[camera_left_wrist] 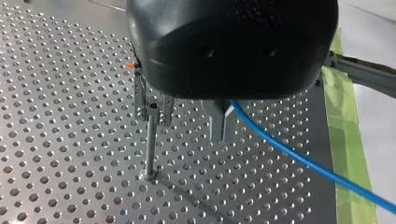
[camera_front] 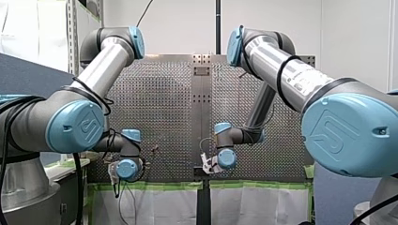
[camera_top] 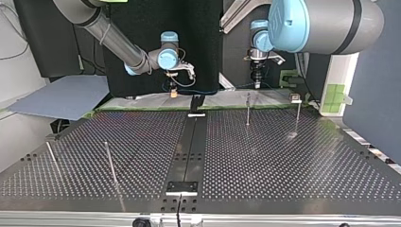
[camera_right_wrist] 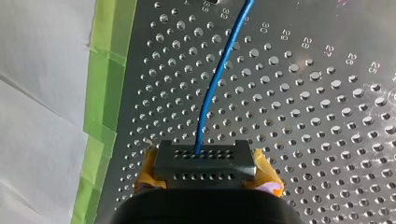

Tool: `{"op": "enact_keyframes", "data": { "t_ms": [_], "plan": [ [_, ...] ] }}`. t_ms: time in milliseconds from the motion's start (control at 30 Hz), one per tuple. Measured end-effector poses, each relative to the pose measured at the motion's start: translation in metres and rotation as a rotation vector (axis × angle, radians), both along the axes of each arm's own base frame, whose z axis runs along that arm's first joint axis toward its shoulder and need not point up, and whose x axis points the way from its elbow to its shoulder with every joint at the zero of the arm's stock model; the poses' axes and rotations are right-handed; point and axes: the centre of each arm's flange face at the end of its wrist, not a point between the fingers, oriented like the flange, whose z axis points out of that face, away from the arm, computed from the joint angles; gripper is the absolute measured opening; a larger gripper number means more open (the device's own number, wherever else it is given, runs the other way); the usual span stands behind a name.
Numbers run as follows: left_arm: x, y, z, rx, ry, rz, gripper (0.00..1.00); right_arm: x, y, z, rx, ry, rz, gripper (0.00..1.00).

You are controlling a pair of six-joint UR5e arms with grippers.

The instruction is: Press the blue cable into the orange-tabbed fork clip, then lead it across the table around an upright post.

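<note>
At the table's [camera_top: 283, 161] far edge in the top view, both arms hang their grippers close above the perforated metal. My left gripper [camera_left_wrist: 223, 136], black with metal fingers, is pinched narrow on the cable [camera_left_wrist: 299, 158], as the left wrist view shows. The blue cable leaves the fingertips and runs low over the table toward the strip of green tape [camera_left_wrist: 348, 140] at its edge. Just beside the fingers, on the side away from the cable, stands the clip [camera_left_wrist: 153, 108]. It is a small metal head with an orange tab [camera_left_wrist: 130, 66] peeking out by the gripper's housing. The clip sits on top of a thin upright post [camera_left_wrist: 150, 154] set in the table. The cable lies apart from the clip.

My right gripper [camera_right_wrist: 204, 161], with yellow pads, is closed tight on the cable too, as the right wrist view shows. The cable comes out at its fingers and runs ahead across the holes, alongside the tape.

In the top view my right gripper is at the view's left, well apart from my left gripper at the view's right. A pair of posts [camera_top: 109, 163] stands on the table's near half at that view's left, far from both grippers.
</note>
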Motion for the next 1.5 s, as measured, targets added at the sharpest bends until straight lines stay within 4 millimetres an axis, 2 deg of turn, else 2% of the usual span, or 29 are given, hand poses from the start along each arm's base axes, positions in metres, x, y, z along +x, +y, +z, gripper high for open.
{"op": "enact_keyframes", "data": {
  "t_ms": [533, 1500],
  "plan": [
    [0.018, -0.001, 0.027, -0.039, -0.116, -0.02, 0.0, 0.001, -0.003, 0.001, 0.002, 0.006, 0.0, 0.0],
    [0.012, 0.003, 0.019, -0.048, -0.029, -0.032, 0.0, -0.008, -0.015, -0.004, 0.005, 0.013, -0.02, 0.0]
  ]
}}
